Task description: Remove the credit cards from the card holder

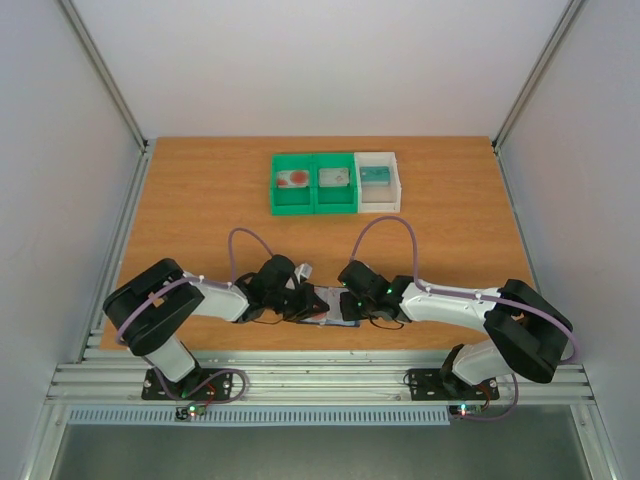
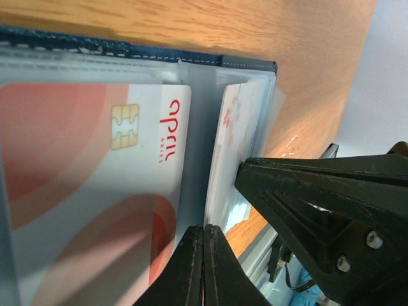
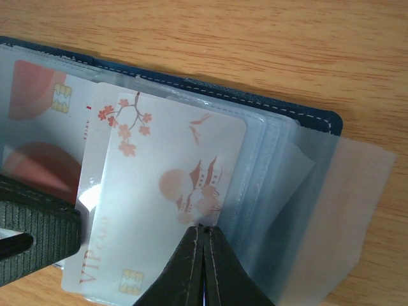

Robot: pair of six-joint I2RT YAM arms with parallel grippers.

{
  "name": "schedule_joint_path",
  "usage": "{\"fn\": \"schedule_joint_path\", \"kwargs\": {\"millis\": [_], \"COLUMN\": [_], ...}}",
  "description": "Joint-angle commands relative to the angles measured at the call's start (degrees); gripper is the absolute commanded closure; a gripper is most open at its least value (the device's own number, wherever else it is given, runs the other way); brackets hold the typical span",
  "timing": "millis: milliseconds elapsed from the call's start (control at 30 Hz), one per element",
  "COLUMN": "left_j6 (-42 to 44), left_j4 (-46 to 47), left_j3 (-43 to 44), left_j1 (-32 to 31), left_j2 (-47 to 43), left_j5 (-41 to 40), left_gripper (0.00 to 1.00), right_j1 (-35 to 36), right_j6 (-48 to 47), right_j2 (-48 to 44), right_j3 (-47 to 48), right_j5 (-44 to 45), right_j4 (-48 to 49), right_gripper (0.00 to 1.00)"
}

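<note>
**Two-arm view, card holder at the near edge of the worktop.** The card holder [image 3: 268, 105], a dark blue folding wallet with clear plastic sleeves, lies open and flat on the wooden worktop [image 1: 200, 210], between the two arms. A red-and-white card [image 2: 95, 172] with a gold chip sits inside a sleeve on one panel. A pale blossom card [image 3: 172, 166], printed with a branch, a pagoda and "VIP card", lies skewed on the other panel, beside the first.

The left end effector [image 2: 204, 239] has its fingers pressed together, tips at the sleeve edge between the two cards; whether it pinches the plastic cannot be told. The right end effector [image 3: 204, 239] is likewise fully closed, its tips meeting on the blossom card; a grip on that card cannot be confirmed.

Well apart, at the far side, a green bin [image 1: 313, 207] and a white bin [image 1: 378, 206] stand touching. A red-blotched card [image 1: 293, 179] lies in the green one and a teal card [image 1: 375, 175] in the white one.
</note>
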Motion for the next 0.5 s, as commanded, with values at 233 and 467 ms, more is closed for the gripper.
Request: {"fn": "schedule_joint_path", "kwargs": {"millis": [233,467], "left_j6": [-2.54,0.72], "left_j4": [9.34,-2.05], "left_j3": [-2.55,-2.99], "left_j1": [-0.23,0.01], "left_j2": [-0.05,-5.82], "left_j5": [0.8,-4.3], "left_gripper": [1.0,1.0], "right_j1": [-0.17,-0.13], "right_j6": [0.71,0.74], "right_j2": [1.26,1.23], "right_j3": [-1.03,-1.21], "right_j5": [0.61,-0.31], "right_j4": [0.07,0.79], "right_gripper": [0.98,0.98]}}
